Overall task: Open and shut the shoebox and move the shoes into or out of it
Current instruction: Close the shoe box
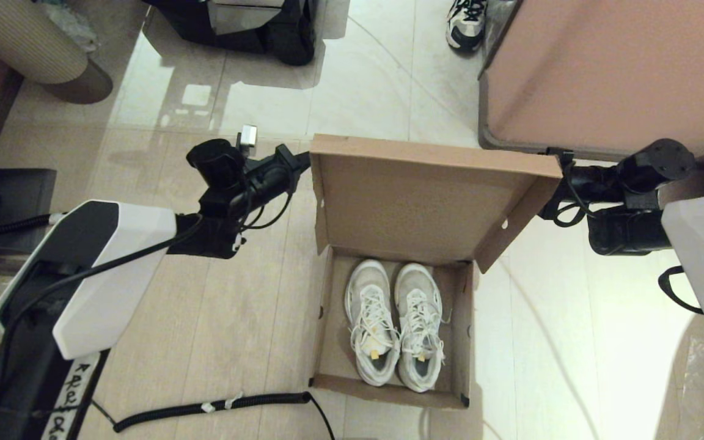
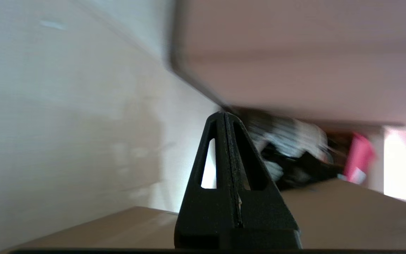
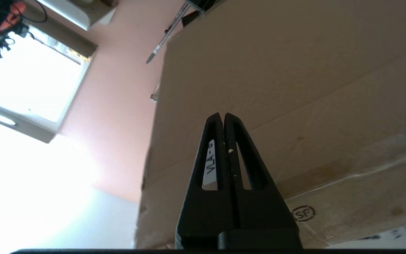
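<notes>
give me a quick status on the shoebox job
Left end effector shut, at lid's left corner; right end effector shut, behind lid. Shoebox open, shoes inside. Nothing in the way.

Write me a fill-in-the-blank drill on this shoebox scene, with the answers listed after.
1. The shoebox lid stands ____.
2. The pair of white sneakers lies ____ the shoebox.
3. The left gripper and right gripper both have their fingers ____.
4. The grippers are at the lid's two far ____, one on each side.

Missing words: open; inside; shut; corners
</notes>
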{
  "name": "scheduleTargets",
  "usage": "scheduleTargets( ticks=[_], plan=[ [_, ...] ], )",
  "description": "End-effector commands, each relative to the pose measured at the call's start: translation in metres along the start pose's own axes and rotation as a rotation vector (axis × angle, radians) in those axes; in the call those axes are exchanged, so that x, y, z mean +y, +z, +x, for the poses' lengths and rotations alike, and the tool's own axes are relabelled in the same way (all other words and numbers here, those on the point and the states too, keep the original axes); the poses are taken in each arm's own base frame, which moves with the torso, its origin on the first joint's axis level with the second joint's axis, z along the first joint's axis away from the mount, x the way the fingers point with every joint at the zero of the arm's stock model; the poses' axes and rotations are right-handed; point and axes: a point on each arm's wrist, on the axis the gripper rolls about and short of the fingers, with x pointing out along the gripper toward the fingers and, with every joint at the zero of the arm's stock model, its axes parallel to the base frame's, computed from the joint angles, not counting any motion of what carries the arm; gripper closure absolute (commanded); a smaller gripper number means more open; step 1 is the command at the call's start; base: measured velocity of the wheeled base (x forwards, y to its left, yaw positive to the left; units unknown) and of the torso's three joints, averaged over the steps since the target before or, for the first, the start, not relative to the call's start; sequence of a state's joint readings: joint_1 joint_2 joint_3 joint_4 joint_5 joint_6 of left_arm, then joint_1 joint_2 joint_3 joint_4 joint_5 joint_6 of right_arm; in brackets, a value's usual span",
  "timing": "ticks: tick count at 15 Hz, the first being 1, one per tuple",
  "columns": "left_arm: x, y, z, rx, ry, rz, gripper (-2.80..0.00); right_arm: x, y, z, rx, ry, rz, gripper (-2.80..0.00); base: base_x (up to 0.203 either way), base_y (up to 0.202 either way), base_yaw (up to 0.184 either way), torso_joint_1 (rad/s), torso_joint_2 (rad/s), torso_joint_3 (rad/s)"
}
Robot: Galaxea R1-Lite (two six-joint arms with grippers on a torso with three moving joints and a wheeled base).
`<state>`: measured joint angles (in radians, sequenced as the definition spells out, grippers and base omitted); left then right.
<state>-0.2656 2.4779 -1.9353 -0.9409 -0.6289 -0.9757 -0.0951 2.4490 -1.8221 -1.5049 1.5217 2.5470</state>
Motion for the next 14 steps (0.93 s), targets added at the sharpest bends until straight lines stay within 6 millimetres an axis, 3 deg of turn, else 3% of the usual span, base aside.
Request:
scheduleTargets(
  ticks=[1,7,14],
  plan=[
    [-0.001,-0.006,0.003,0.009,-0.019,-0.010,0.00,-0.006,-0.004,0.002,0.009,-0.008,0.072,0.00,0.000,0.000,0.000,0.000,0.00,0.000],
    [-0.030,0.007,-0.003,0.106,-0.106,-0.134,0.00,-0.009,-0.005,0.002,0.009,-0.009,0.102,0.00,0.000,0.000,0.000,0.000,0.00,0.000],
    [-0.032,-0.013,-0.027,0.429,-0.214,-0.204,0.00,-0.005,-0.014,0.004,0.013,-0.010,0.120,0.00,0.000,0.000,0.000,0.000,0.00,0.000]
  ],
)
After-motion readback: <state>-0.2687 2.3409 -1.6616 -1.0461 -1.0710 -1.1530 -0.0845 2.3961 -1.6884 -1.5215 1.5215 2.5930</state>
